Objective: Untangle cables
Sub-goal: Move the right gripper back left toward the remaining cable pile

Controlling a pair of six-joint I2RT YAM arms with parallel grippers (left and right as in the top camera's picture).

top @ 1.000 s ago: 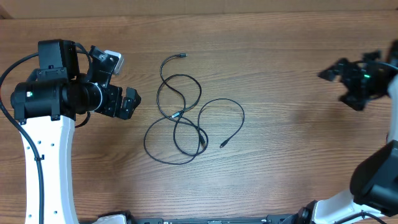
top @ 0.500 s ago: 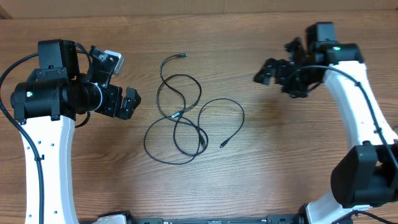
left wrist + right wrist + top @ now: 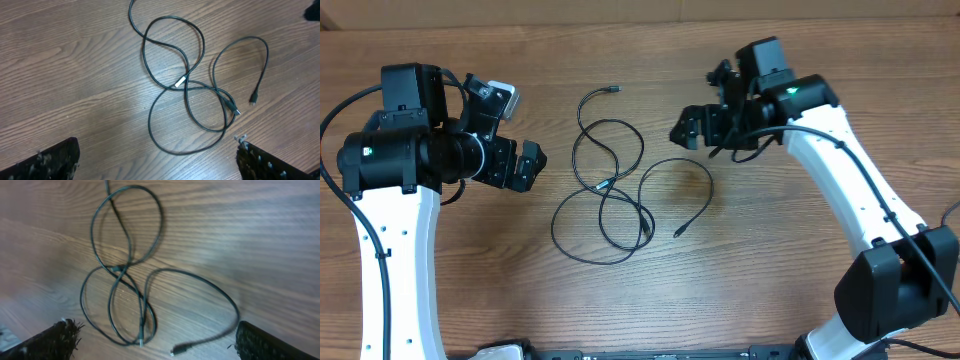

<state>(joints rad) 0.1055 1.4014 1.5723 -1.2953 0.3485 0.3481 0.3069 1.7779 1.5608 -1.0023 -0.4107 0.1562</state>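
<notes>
The cables [image 3: 603,186] are thin black cords lying in overlapping loops on the wooden table, mid-left in the overhead view. One plug tip [image 3: 613,90] at the back points right and another [image 3: 680,232] lies at the front right. My left gripper [image 3: 515,130] hovers left of the tangle, open and holding nothing. My right gripper [image 3: 700,105] hovers at the tangle's back right, open and holding nothing as well. The left wrist view has the cables [image 3: 186,80] beyond the open left gripper [image 3: 160,165]. The right wrist view shows the loops [image 3: 122,270] just ahead of the open right gripper [image 3: 155,345].
The wooden table [image 3: 790,260] shows nothing but the cords and the two arms. The left arm's white link [image 3: 390,250] runs down the left side. The right arm's white link [image 3: 860,200] crosses the right side.
The right arm has swung in from the far right edge to the tangle's back right. The left arm and the cables have not moved.
</notes>
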